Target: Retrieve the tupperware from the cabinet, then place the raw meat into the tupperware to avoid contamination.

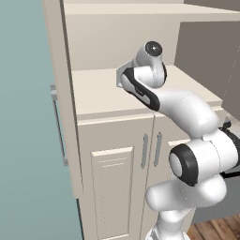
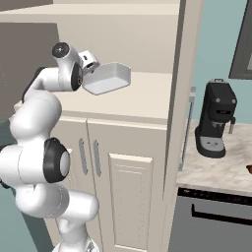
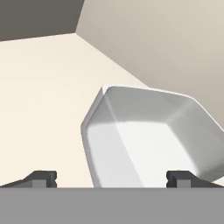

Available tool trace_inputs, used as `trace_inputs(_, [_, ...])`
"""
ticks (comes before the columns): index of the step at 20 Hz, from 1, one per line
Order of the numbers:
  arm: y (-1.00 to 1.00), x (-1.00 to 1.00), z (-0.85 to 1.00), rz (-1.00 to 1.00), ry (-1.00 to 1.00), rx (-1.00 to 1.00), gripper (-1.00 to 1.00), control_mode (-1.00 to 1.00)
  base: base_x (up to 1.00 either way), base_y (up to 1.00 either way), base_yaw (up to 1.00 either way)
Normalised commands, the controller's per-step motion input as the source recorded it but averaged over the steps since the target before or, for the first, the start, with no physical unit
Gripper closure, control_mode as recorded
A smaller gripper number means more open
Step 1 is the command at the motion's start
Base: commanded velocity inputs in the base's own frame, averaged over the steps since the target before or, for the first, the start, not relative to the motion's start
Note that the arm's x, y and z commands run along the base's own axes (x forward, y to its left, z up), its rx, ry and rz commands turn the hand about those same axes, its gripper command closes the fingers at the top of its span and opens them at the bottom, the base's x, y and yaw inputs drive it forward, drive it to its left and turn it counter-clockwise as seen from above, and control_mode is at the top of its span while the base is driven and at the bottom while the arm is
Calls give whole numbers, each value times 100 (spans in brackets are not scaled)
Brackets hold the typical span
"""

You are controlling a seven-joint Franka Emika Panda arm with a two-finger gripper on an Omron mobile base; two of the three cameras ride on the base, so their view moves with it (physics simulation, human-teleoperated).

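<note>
Inside the cabinet (image 2: 147,29), on its cream shelf (image 2: 142,98): the tupperware (image 2: 108,78) sitting flat just ahead of the gripper (image 3: 111,177). Fingers spreading wide, possibly straddling one wall, gripping nothing yet. Advising: easing forward, centring a wall between the tips, closing gently, then lifting clear.

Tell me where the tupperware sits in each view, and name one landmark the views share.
Left base view: I cannot make it out; the arm stands in front of that part of the shelf.
Right base view: the tupperware is upper left of centre, sitting flat, just ahead of the wrist.
Hand view: centre right, near the bottom, open side toward the camera.
Shared landmark: the cream shelf of the cabinet.
</note>
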Motion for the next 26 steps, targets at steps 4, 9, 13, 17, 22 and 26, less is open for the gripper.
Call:
trace_inputs(4, [0,27,-4,0,1,0,-100,-100,0,0,0])
trace_inputs(9, [0,29,-4,0,1,0,-100,-100,0,0,0])
trace_inputs(13, [0,28,-5,0,2,0,-100,-100,0,0,0])
trace_inputs(17, [0,26,-6,0,3,0,-100,-100,0,0,0])
trace_inputs(22, [0,18,-8,0,5,0,-100,-100,0,0,0])
trace_inputs(26, [0,11,-12,0,7,0,-100,-100,0,0,0])
